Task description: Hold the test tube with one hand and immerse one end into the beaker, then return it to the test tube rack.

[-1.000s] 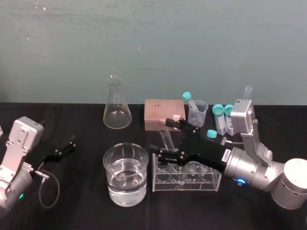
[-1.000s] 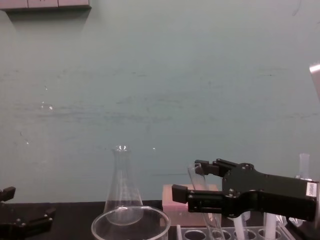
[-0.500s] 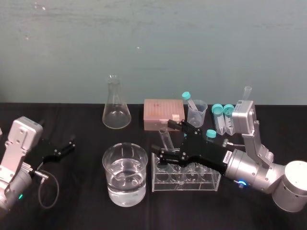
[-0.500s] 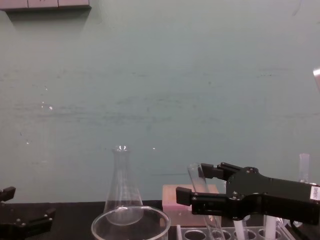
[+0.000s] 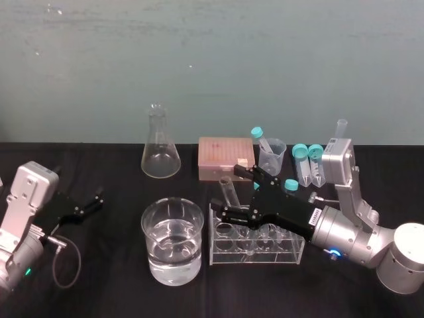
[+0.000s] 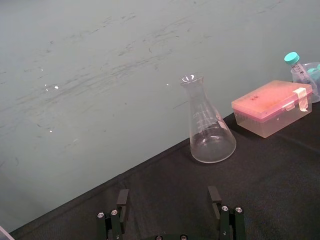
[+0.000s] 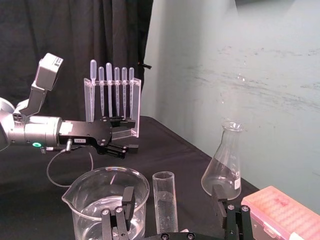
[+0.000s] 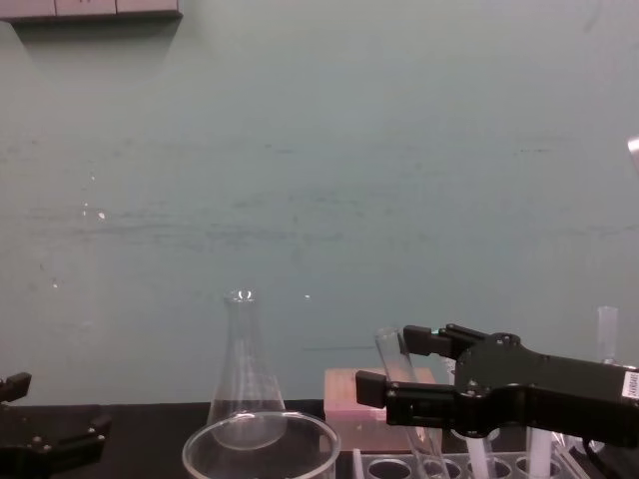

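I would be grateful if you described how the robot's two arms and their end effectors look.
The right arm and left arm are rounded silver-grey metal, each with a boxy silver wrist module. The right end effector and left end effector are black and two-fingered. The right carries a white printed label; a grey cable loops from the left.

A pale blue-green wall (image 5: 265,59) is standing behind the bench (image 5: 112,291) and is closing part of the back of the room. Faint scratches and small white spots are showing on it. The bench top is looking black and matte. A black curtain (image 7: 75,40) is hanging where the wall ends. A pale strip (image 8: 90,8) is running high on the wall.
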